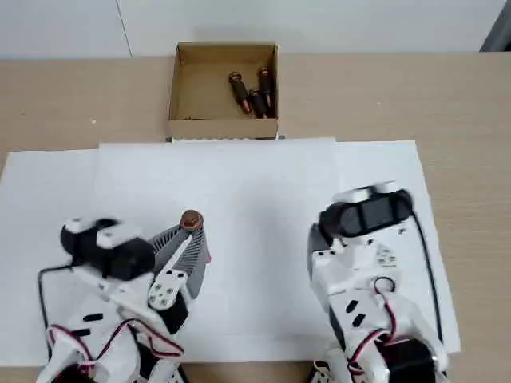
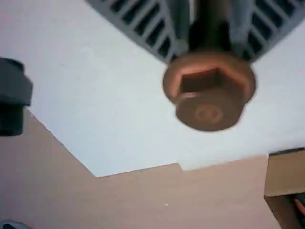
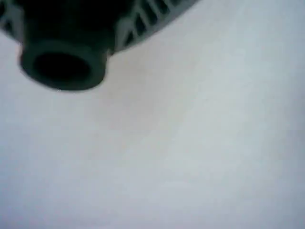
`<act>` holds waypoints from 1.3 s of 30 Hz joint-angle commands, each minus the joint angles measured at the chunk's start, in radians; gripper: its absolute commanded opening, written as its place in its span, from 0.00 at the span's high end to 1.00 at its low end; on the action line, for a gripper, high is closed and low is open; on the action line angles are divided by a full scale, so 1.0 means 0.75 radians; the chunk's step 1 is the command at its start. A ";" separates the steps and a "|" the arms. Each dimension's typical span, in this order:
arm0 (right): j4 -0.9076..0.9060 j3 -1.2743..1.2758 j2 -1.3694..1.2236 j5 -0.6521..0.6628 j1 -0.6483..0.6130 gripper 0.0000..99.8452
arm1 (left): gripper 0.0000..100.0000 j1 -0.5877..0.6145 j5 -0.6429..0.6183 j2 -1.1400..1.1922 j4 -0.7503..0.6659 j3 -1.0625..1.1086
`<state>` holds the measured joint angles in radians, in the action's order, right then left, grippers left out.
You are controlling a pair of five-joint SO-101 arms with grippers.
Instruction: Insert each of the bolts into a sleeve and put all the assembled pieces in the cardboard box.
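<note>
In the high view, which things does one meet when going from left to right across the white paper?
Left arm → bolt, held in the left gripper → right arm.

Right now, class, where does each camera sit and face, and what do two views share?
High view: fixed overhead, looking down on white sheet, cardboard box, both arms.
Left wrist view: on the left wrist, looking past its fingers at the held bolt.
Right wrist view: on the right wrist, facing the sheet past fingers and black sleeve.
Shared: the bolt, high and left wrist views.
</note>
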<state>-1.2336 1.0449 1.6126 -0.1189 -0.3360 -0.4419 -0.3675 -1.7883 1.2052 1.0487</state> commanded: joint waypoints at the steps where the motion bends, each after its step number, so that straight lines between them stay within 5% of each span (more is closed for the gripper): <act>1: 0.150 0.098 0.058 0.016 -0.101 1.00 | 1.00 -0.008 -0.110 -0.016 -0.143 0.015; 19: 0.598 0.587 0.263 0.270 -0.441 1.00 | 1.00 -0.008 -0.444 -0.016 -0.685 0.302; 27: 0.825 0.691 0.263 0.399 -0.496 1.00 | 1.00 -0.008 -0.452 -0.016 -0.710 0.367; 39: 0.844 0.659 0.263 0.407 -0.490 1.00 | 1.00 -0.008 -0.358 -0.016 -0.718 0.371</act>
<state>-0.6276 1.5773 1.8029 0.1726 -0.7012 -0.4419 -0.6667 -1.7944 0.7020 1.3295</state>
